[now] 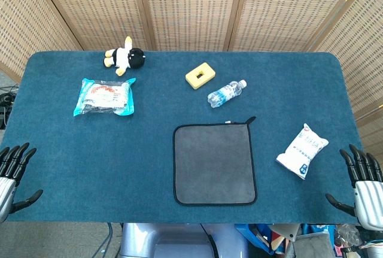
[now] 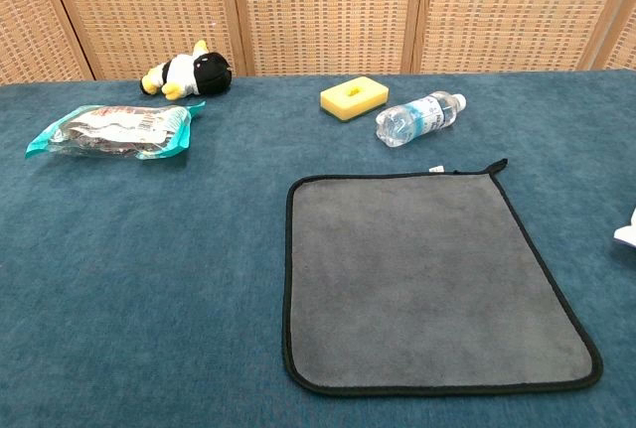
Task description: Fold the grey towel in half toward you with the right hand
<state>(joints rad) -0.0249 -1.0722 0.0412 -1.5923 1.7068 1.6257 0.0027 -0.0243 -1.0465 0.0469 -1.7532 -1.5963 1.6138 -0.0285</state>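
The grey towel [image 1: 214, 163] with a black hem lies flat and unfolded on the blue table, near the front edge at the middle. In the chest view the grey towel [image 2: 422, 274] fills the lower right, with a small loop at its far right corner. My right hand [image 1: 362, 186] hovers at the front right corner of the table, fingers spread, holding nothing, well to the right of the towel. My left hand [image 1: 12, 174] sits at the front left corner, fingers spread and empty. Neither hand shows in the chest view.
A white snack bag [image 1: 302, 150] lies between the towel and my right hand. Behind the towel are a small water bottle [image 1: 226, 93] on its side and a yellow sponge [image 1: 200, 75]. A teal packet [image 1: 105, 97] and a plush toy [image 1: 124, 57] lie at the far left.
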